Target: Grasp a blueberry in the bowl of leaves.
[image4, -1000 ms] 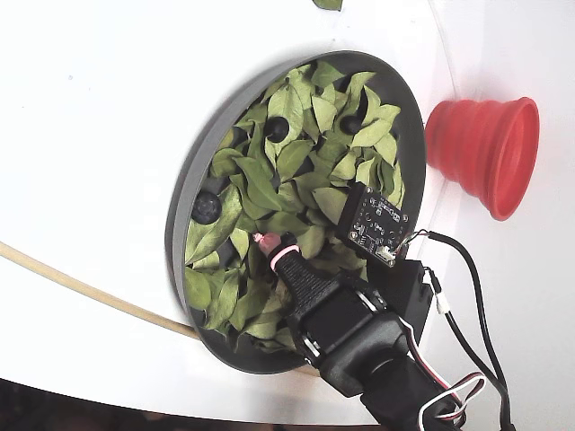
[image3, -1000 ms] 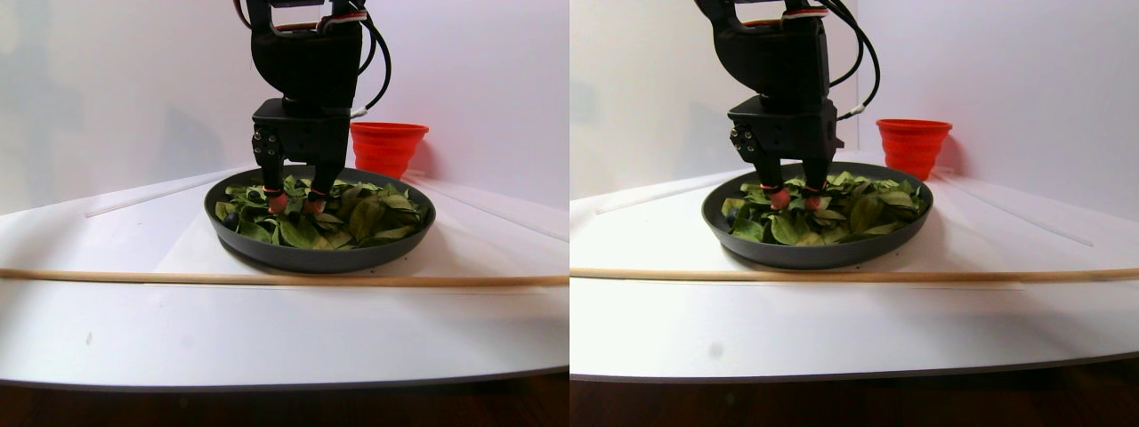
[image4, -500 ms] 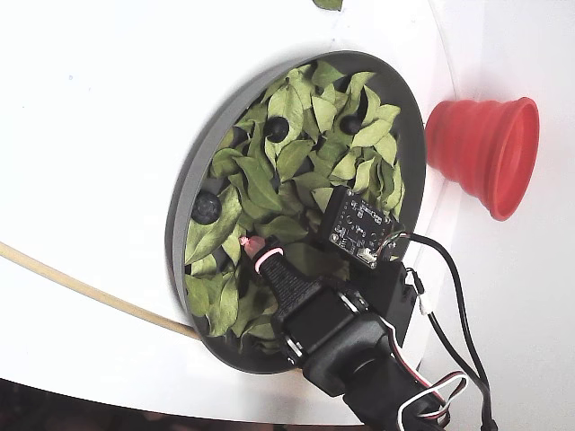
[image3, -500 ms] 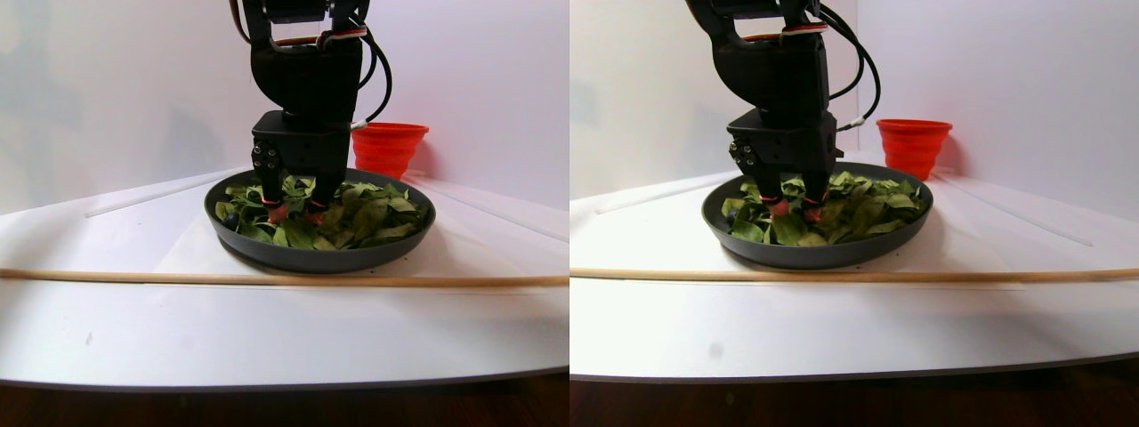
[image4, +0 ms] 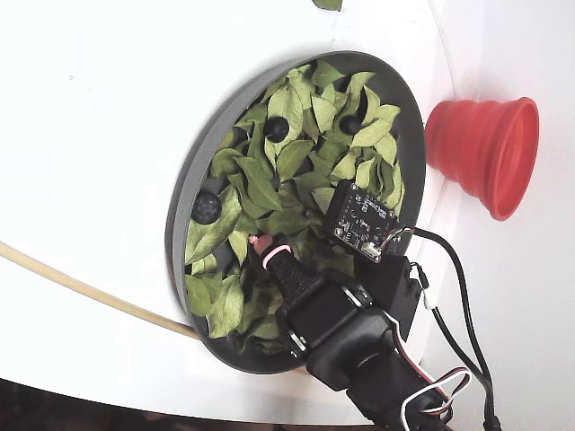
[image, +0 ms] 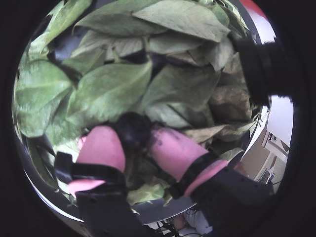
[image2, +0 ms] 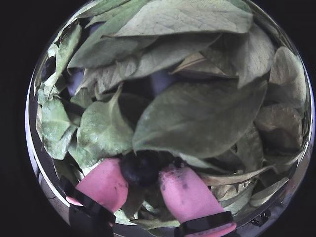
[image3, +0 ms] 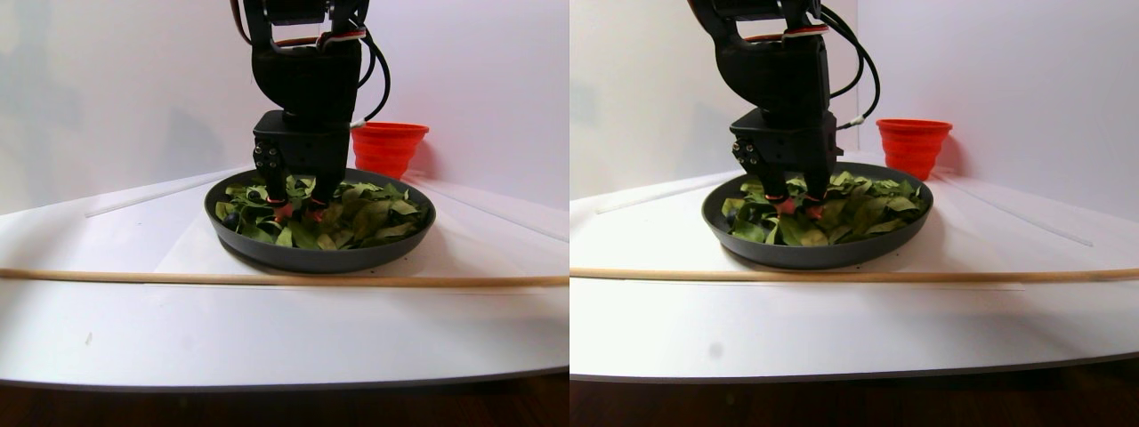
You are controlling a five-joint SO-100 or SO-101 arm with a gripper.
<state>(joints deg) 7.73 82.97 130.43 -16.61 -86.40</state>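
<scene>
Lettering is not legible anywhere, not even on the small circuit board [image4: 362, 218] riding on the arm. Table [image3: 267, 329] is white, with a thin wooden rod [image3: 267, 278] lying across it before the bowl [image3: 311, 258] and a red ribbed cup [image3: 389, 147] behind. Arm stands near vertical over the bowl, its gripper [image: 132, 148] sunk among the leaves [image2: 197, 113]. Pink-tipped fingers [image2: 103, 182] press on either side of the blueberry [image2: 139, 168], clamping it low in the leaf bed near the bowl's middle. Stereo pair and fixed views hide that berry behind fingers and foliage.
</scene>
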